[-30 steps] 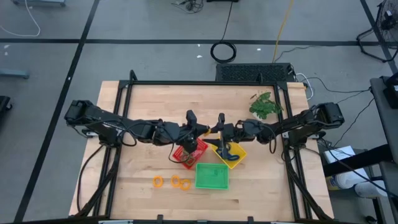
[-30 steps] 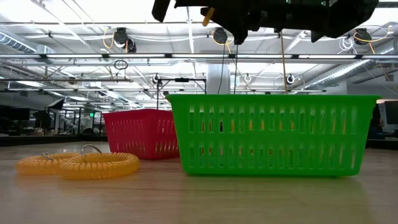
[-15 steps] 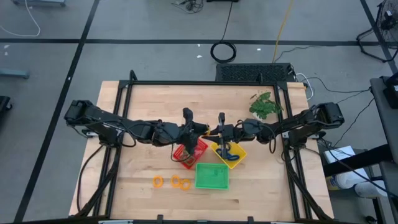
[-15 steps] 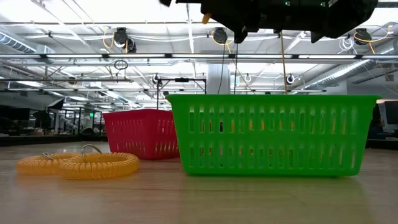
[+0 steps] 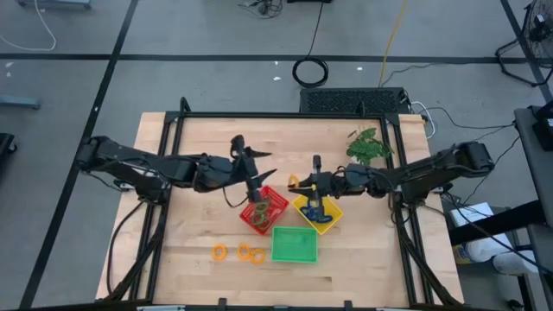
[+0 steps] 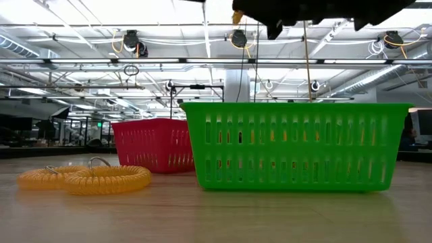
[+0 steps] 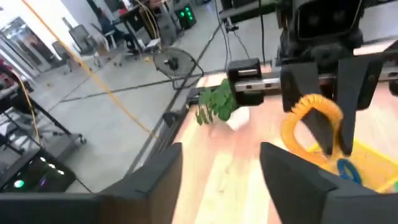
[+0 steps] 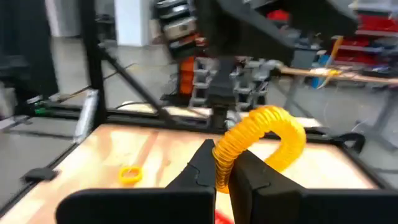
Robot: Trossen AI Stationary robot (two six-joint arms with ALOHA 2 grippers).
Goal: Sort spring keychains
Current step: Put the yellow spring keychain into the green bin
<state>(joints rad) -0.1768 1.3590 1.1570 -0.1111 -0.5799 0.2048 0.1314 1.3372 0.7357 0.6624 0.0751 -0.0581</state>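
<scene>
**Right gripper holds an orange coil above the yellow tray**

The three trays sit bunched at the table's (image 5: 190, 250) front centre: the red tray (image 5: 263, 211) and yellow tray (image 5: 317, 213) side by side, corners almost meeting, the green tray (image 5: 295, 244) just in front of both. Bare wood lies open behind them, to both sides, and along the front edge. A plant (image 5: 368, 147) sits near the back right.

The right gripper (image 8: 225, 163) is clamped on an orange keychain (image 8: 264, 140), a ribbed plastic coil bent into an arch, held above the yellow tray's back edge. A blue keychain (image 7: 347, 169) lies in that tray. The left gripper (image 5: 252, 180) hangs above the red tray's back edge, its flat dark fingers spread wide and empty.

Loose orange coils (image 5: 244, 252) lie on the wood left of the green tray, two of them touching, a metal ring on one. The trays are slotted plastic baskets with upright walls.
</scene>
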